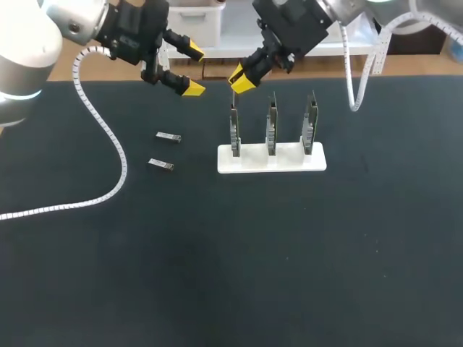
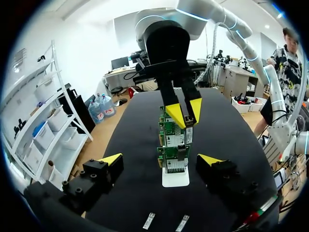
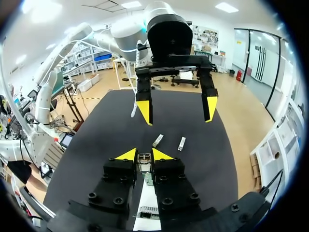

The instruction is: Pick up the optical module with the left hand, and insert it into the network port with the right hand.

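Right pincer (image 1: pixel 243 79) narrow, apparently clamped on a small metallic optical module (image 3: pixel 144 162), just above the top of the leftmost network card (image 1: pixel 234 130) in the white stand (image 1: pixel 272 159). The module's long axis seems to run along the fingers, so the port should lie straight below. Left pincer (image 1: pixel 189 69) wide and empty above the black tabletop (image 1: pixel 217 275), the nearer arm to the far loose module (image 1: pixel 168 137) and near loose module (image 1: pixel 160 165), silver, lying flat.

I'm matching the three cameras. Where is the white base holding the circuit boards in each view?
Head: white base just right of centre, below the right gripper.
Left wrist: ahead of the open left gripper, seen end-on.
Right wrist: under the right gripper, which grips an optical module.
Shared landmark: two loose modules beside the base.
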Controlling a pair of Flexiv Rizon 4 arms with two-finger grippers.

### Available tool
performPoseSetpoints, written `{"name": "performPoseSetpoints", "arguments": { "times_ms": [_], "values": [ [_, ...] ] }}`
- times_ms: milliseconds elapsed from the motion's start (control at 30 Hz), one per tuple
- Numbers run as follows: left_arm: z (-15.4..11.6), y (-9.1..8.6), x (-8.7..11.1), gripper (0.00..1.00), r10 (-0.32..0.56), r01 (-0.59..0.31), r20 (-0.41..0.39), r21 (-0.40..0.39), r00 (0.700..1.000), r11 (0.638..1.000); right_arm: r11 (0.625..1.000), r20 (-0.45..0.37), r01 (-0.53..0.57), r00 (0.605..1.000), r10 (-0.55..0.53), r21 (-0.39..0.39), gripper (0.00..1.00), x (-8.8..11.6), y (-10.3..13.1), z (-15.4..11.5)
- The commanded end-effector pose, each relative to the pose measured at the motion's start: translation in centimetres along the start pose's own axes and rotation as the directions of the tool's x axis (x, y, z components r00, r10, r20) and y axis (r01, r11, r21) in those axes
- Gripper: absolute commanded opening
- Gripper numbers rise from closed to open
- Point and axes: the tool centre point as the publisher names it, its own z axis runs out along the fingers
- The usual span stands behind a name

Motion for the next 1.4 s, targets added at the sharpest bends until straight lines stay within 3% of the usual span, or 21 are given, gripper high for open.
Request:
{"name": "performPoseSetpoints", "arguments": {
  "times_ms": [33, 1233, 1400],
  "values": [
    [0.0, 0.0, -0.1, 1.0, -0.002, 0.002, -0.006, 0.0, 1.0, 1.0, 1.0, 0.001, 0.001, 1.0, -0.001, -0.014, 0.0, 0.0, -0.6, 0.2],
    [0.0, 0.0, -0.1, 1.0, -0.002, 0.002, -0.006, 0.0, 1.0, 1.0, 1.0, 0.008, -0.011, 1.0, 0.011, -0.022, 0.0, 0.6, -1.1, 0.4],
    [0.0, 0.0, -0.1, 1.0, -0.002, 0.002, -0.006, 0.0, 1.0, 1.0, 1.0, -0.028, -0.018, 0.999, 0.017, -0.024, 0.0, 0.4, -1.0, 0.4]
  ]
}}
